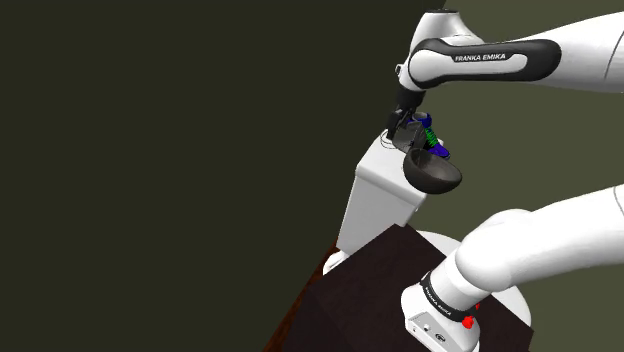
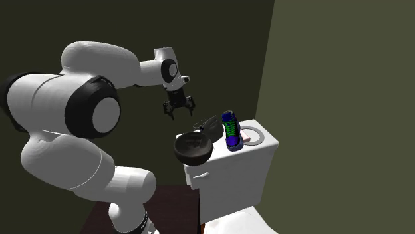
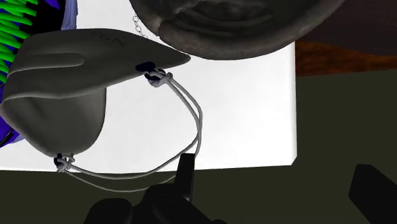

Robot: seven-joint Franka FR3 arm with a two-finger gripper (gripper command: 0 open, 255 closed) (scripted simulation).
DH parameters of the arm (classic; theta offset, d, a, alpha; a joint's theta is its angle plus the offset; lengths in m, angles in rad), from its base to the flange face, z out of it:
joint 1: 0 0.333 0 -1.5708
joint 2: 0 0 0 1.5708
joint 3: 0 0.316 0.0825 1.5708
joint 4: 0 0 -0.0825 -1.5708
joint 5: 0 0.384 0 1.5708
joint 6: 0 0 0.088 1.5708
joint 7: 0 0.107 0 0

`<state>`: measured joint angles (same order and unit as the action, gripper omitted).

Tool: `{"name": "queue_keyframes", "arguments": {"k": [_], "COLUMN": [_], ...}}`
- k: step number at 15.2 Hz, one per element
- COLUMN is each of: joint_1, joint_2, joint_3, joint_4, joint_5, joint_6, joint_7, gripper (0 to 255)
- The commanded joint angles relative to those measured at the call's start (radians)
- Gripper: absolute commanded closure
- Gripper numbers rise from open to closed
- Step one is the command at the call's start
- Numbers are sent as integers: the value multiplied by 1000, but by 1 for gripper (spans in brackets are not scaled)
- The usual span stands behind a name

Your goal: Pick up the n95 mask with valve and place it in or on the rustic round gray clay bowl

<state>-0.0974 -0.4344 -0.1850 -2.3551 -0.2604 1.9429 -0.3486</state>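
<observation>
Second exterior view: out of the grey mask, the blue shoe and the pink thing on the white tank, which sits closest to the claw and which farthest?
From the open claw:
1. Grey mask, just below it and to this view's right.
2. Blue shoe, right of the mask.
3. Pink thing, just past the shoe, farthest right.

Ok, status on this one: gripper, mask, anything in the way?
Gripper open, empty, hovering. Mask lying beside bowl, not held. Blue shoe close beside mask.
</observation>
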Motion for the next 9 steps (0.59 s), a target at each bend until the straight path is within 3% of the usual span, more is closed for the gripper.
{"name": "queue_keyframes", "arguments": {"k": [1, 4, 9], "joint_1": [-8, -19, -19], "joint_2": [66, 166, 186], "joint_3": [-27, -68, -84], "joint_4": [24, 59, 24], "joint_5": [-12, -26, -34], "joint_6": [28, 74, 130], "joint_7": [-39, -95, -94], "gripper": [0, 0, 0]}}
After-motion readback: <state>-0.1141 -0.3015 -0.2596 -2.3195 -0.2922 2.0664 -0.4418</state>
